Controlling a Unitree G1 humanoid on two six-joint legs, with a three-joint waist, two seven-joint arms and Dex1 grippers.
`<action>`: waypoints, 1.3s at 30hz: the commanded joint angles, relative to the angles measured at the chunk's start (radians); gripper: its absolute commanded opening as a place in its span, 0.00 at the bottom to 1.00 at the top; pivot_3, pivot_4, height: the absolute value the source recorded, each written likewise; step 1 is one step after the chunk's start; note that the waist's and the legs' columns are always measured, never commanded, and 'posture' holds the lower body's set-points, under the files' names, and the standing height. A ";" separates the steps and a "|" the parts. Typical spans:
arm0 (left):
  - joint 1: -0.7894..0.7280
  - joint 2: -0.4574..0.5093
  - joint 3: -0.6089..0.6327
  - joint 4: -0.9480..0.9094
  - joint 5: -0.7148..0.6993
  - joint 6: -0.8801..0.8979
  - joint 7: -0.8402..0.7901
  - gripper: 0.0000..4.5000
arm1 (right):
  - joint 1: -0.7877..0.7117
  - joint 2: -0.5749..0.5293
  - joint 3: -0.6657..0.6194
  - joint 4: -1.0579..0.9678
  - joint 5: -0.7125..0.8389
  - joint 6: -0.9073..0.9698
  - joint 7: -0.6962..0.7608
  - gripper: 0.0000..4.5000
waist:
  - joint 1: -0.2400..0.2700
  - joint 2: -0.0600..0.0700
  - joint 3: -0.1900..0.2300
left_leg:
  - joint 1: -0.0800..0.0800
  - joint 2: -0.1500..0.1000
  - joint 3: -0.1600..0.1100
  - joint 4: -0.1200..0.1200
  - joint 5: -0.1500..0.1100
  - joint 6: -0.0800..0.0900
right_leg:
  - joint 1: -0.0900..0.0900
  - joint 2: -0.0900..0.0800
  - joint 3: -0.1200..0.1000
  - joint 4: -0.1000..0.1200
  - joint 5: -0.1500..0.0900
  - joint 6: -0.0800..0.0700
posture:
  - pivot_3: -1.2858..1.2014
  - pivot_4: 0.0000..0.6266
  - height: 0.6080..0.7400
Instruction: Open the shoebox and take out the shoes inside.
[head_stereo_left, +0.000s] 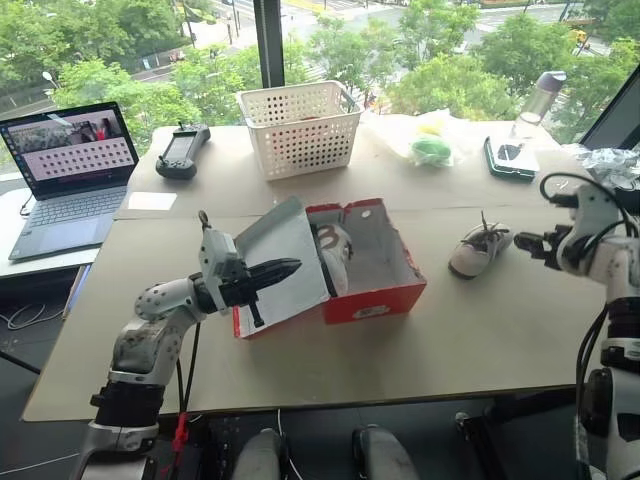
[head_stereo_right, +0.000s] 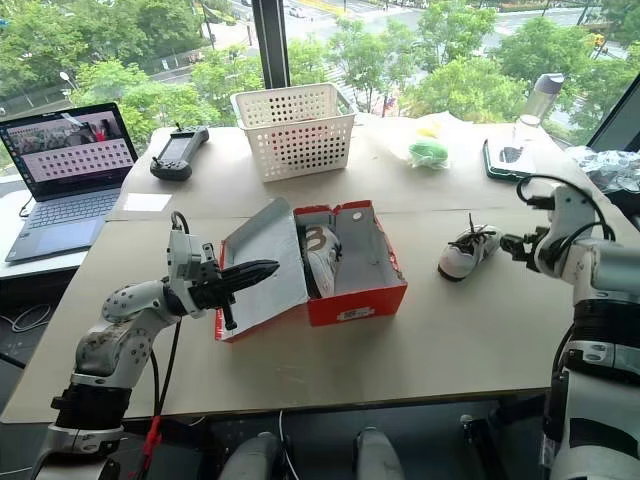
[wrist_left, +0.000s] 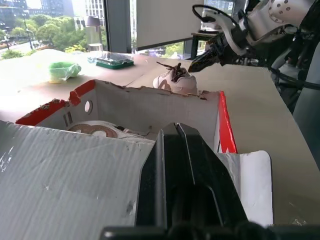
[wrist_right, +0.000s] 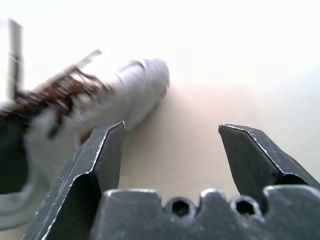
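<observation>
The red shoebox (head_stereo_left: 378, 292) lies open mid-table, its grey-lined lid (head_stereo_left: 285, 255) swung up to the left. My left gripper (head_stereo_left: 292, 268) is shut, and its tips rest against the inside of the lid (wrist_left: 65, 170). One white shoe (head_stereo_left: 335, 255) with brown accents lies in the box against its left wall. The other shoe (head_stereo_left: 478, 250) sits on the table to the right of the box. My right gripper (head_stereo_left: 525, 243) hovers just right of that shoe with its jaws open and nothing between them. The right wrist view shows the shoe (wrist_right: 100, 95) beside one finger (wrist_right: 100, 155).
At the back stand a white perforated basket (head_stereo_left: 300, 125), a black controller (head_stereo_left: 182, 150), a laptop (head_stereo_left: 70, 170), a bagged green object (head_stereo_left: 432, 148), a dark green case (head_stereo_left: 510, 158) and a bottle (head_stereo_left: 540, 100). A sheet of paper (head_stereo_left: 152, 200) lies near the laptop.
</observation>
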 joint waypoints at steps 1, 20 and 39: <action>-0.010 0.007 0.003 -0.022 -0.004 -0.002 0.000 0.00 | -0.060 0.085 0.026 -0.144 0.109 0.140 0.003 0.81 | 0.001 0.000 0.000 | 0.000 0.000 -0.001 0.000 0.000 0.000 | 0.001 0.001 0.000 0.000 0.000 0.000 | 0.52 0.24 0.95; 0.005 0.010 -0.005 -0.036 0.000 -0.001 0.015 0.00 | 0.019 0.308 0.245 -0.076 0.098 0.325 -0.055 1.00 | 0.022 0.000 0.000 | -0.015 -0.001 0.003 0.008 0.000 0.000 | -0.011 -0.003 -0.007 0.002 0.004 -0.002 | 0.52 0.24 0.95; 0.012 0.018 -0.010 -0.040 0.011 -0.009 0.031 0.00 | 0.032 0.422 0.331 0.082 0.024 0.222 -0.055 1.00 | 0.020 0.000 0.000 | -0.015 -0.001 0.004 0.010 0.000 0.000 | -0.010 -0.003 -0.007 0.004 0.005 -0.003 | 0.52 0.24 0.95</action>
